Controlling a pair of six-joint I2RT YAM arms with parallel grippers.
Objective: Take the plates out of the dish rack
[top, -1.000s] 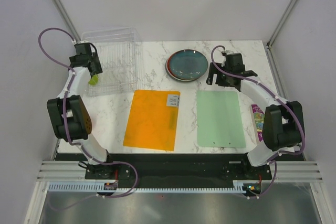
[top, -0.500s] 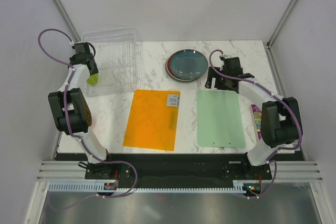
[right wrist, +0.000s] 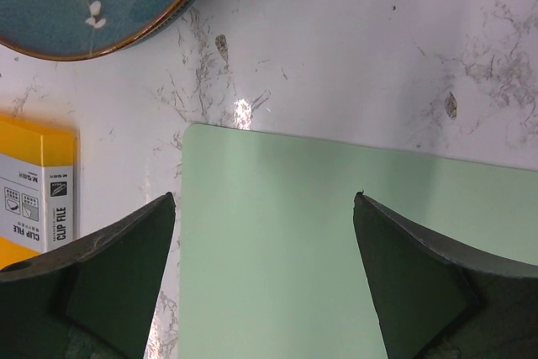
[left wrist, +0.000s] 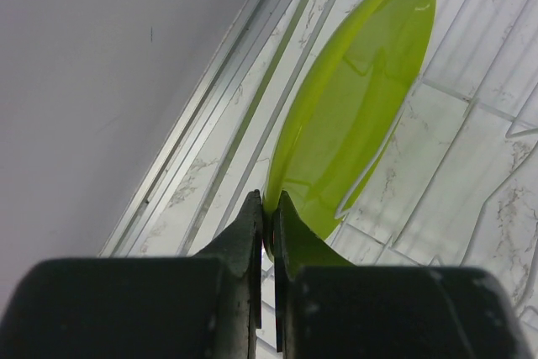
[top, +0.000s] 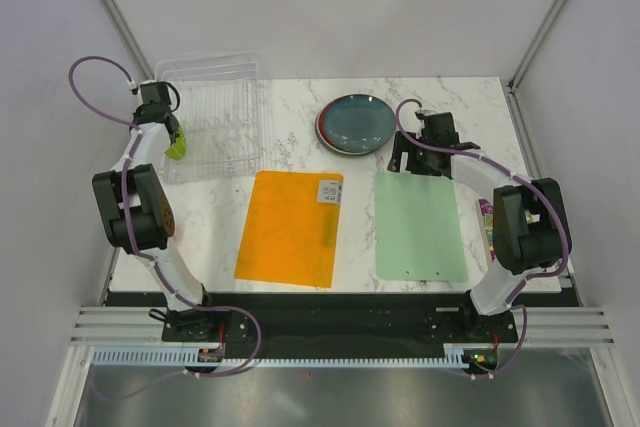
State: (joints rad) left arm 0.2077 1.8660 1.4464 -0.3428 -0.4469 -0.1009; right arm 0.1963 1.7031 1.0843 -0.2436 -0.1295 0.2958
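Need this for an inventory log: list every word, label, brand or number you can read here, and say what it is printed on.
"CLIP FILE": on the white label stuck to a corner of the orange mat; it runs sideways in the right wrist view.
Smaller print and pictograms on that same label: too small to read.
Print on the colourful packet at the table's right edge: too blurred to read.

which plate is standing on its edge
The small lime-green plate, upright in the dish rack with the left gripper shut on its rim. The dark teal-blue plate lies flat on the table.
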